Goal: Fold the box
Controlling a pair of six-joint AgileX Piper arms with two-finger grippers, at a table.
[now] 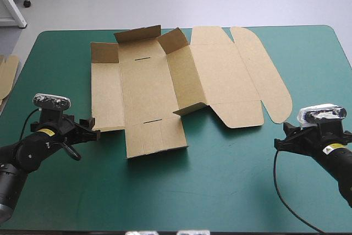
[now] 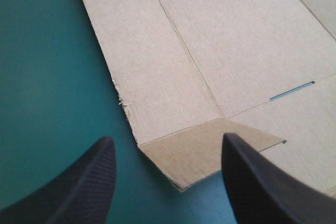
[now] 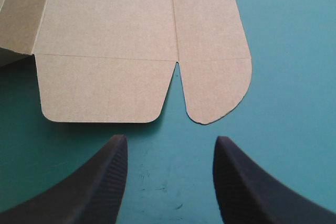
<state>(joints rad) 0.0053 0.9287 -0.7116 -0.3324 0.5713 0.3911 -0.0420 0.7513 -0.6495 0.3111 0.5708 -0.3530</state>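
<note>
The brown box [image 1: 181,81] lies mostly flat on the teal-green cover as a cut sheet, with small flaps at its far side and one inner wall partly raised. My left gripper [image 1: 91,122] is open at the sheet's near left corner; in the left wrist view that corner flap [image 2: 205,153] lies between and just ahead of the fingers [image 2: 89,182]. My right gripper [image 1: 283,138] is open, a short way off the box's rounded lid flaps [image 3: 218,87], with bare cover between the fingers [image 3: 113,177].
An edge of more brown board [image 1: 6,75] shows at the table's left edge. Bare teal-green cover [image 1: 220,191] stretches along the near side between the two arms.
</note>
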